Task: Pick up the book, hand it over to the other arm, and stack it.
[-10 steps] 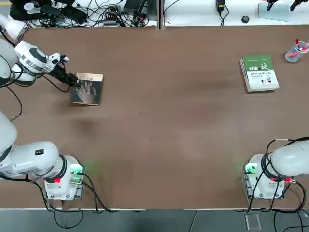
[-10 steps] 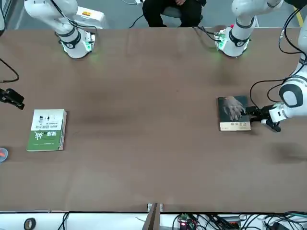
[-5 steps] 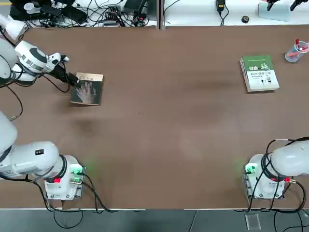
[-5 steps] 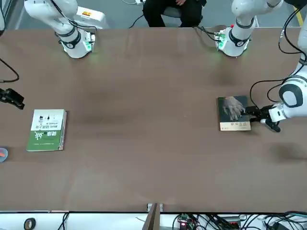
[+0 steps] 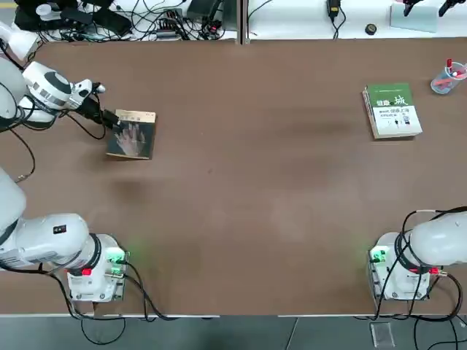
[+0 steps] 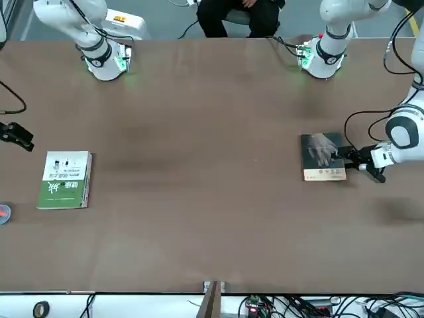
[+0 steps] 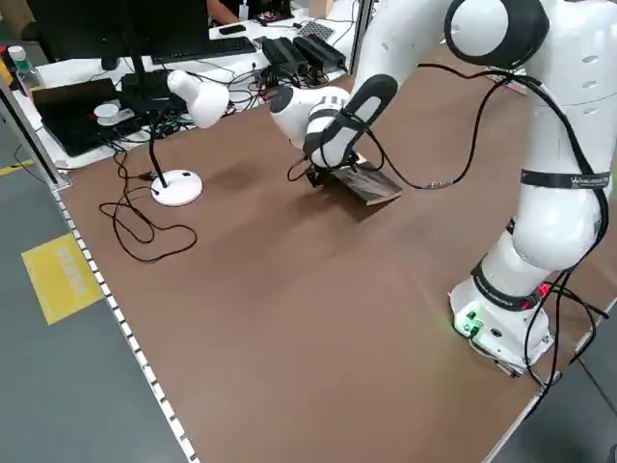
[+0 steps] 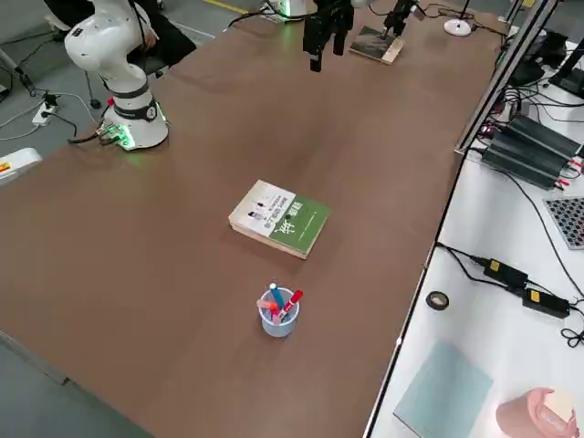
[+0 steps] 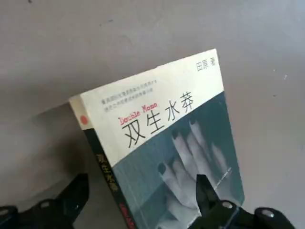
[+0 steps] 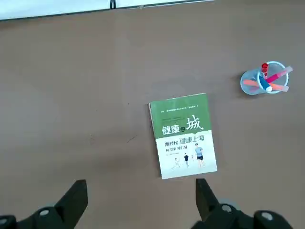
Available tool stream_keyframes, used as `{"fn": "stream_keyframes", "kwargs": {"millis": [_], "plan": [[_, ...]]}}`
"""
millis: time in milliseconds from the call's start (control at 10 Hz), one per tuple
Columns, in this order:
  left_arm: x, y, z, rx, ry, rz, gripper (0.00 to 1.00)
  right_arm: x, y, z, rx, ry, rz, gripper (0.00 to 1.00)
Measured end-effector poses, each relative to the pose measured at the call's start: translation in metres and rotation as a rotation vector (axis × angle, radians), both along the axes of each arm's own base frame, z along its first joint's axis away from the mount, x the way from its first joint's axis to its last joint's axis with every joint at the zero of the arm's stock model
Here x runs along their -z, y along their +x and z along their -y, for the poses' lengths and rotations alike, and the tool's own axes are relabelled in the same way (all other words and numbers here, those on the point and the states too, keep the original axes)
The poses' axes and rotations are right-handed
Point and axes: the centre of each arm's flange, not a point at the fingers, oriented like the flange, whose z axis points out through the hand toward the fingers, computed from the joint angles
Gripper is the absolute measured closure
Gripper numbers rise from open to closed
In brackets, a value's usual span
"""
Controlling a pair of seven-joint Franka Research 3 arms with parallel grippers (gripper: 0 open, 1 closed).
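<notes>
- Left gripper (image 5: 111,120) sits low at the near-left edge of the small dark grey-green paperback with pale hands on its cover (image 5: 132,134); your wrist camera shows its black fingers (image 9: 71,195) spread wide, one on each side of the book's spine corner.
- You can't confirm contact: the wrist view shows the spine-side finger off to the side of the book, the other finger (image 9: 205,193) overlapping the cover's lower edge. Nothing clamped, jaws released.
- Book lies on the brown table (image 5: 255,182) at the far left of the robot's side, tan title band toward the table's far edge. In the left side view its edge by the gripper looks slightly raised, but you can't tell for sure.
- Right gripper (image 8: 326,32) hangs high over the table, fingers (image 10: 74,198) apart and empty; its wrist camera looks down on the larger green-and-white book with printed characters (image 10: 183,134) and a clear cup of coloured pens (image 10: 266,81).
- That green-and-white book (image 5: 392,109) lies flat at the far right, well apart from the paperback.
- Hidden/cut off: in the top view the left arm's body runs off frame, and only the right arm's base and lower links show, besides its gripper's fingertips at the top right edge.
- Front view cuts a seated person (image 6: 238,16) at the table's far edge down to dark clothing.
- White desk lamp (image 7: 188,116) stands just inside the left edge of the table.
</notes>
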Motion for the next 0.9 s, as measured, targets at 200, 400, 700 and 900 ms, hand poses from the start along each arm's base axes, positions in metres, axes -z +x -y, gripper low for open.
{"fn": "stream_keyframes", "kwargs": {"millis": [200, 400, 700, 900], "plan": [[-0.0017, 0.0012, 0.0018, -0.002, -0.014, -0.003, 0.01, 0.0002, 0.0000, -0.0003, -0.001, 0.000, 0.000, 0.00], [-0.0020, 0.0016, 0.0032, -0.010, -0.025, -0.001, 0.01, 0.0003, -0.0001, -0.0004, -0.001, 0.000, -0.001, 0.00], [-0.0023, 0.0019, 0.0052, -0.013, -0.046, 0.010, 0.01, 0.0004, -0.0001, -0.0004, -0.001, 0.000, -0.001, 0.00], [-0.0023, 0.0020, 0.0067, -0.014, -0.055, 0.014, 0.02, 0.0004, -0.0001, -0.0004, -0.001, 0.000, -0.001, 0.00]]}}
